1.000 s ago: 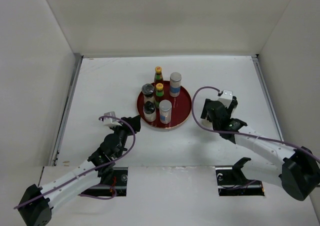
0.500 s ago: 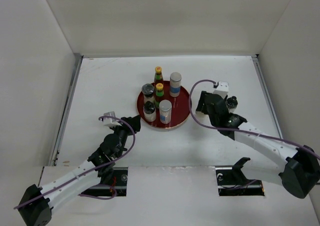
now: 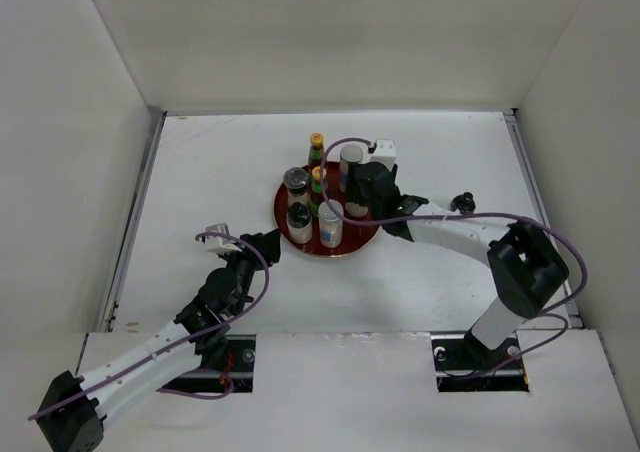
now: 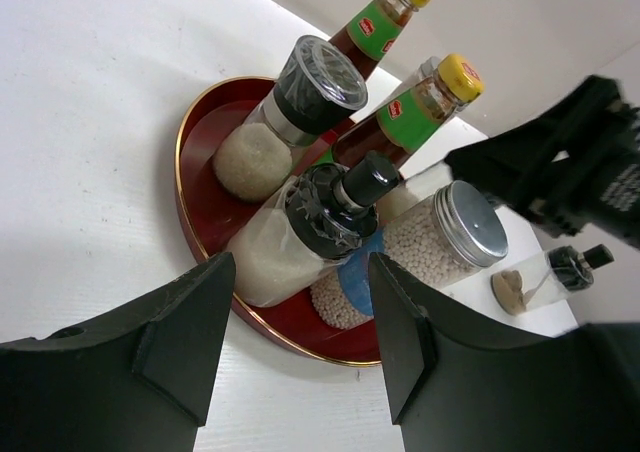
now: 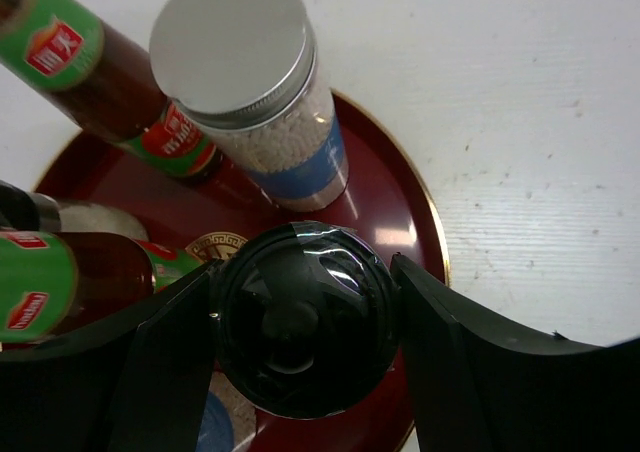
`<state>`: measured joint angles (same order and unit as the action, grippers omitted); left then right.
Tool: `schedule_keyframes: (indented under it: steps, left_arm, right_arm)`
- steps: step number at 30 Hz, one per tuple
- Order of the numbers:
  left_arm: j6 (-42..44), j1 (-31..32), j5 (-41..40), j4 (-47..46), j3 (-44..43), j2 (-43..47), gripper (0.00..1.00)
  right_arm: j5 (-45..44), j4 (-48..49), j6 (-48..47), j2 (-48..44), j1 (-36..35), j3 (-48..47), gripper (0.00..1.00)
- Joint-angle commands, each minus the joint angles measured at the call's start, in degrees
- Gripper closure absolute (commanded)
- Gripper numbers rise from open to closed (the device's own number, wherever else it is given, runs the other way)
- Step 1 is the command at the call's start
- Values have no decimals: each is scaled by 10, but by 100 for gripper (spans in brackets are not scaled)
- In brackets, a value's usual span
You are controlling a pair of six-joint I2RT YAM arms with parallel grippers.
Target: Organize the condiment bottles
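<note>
Right tool clamps a dark-lidded jar above the tray's right half, the jar's body hidden beneath its lid. Left tool, jaws apart and empty, sits near-left of the tray, where the bottles stand. From above, the right arm half-hides the far jar.

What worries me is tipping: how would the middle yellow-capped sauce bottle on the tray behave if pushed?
The sauce bottle is tall and narrow, so a push near its cap would probably tip it. Jars crowd it on the tray, so it might knock one over.
</note>
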<state>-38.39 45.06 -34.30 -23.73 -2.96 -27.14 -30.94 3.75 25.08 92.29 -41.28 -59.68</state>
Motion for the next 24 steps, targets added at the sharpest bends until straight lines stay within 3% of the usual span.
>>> schedule_keyframes:
  steps: [1, 5, 10, 13, 19, 24]
  left_arm:
    - [-3, 3, 1, -16, 5, 8, 46]
    - [-5, 0, 8, -14, 4, 5, 46]
    - [-4, 0, 7, -13, 5, 9, 46]
    - [-4, 4, 2, -8, 4, 16, 46]
    - [-5, 4, 3, -8, 4, 16, 46]
    - [-6, 2, 8, -10, 2, 8, 46]
  right_arm:
    - [-7, 63, 1, 20, -14, -52, 44]
    - [-11, 60, 14, 57, -27, -69, 41]
    - [-32, 50, 19, 74, -39, -79, 18]
    - [-50, 37, 20, 48, -46, -71, 11]
    - [-75, 19, 19, -51, -46, -12, 8]
    - [-91, 14, 20, -162, -12, 75, 13]
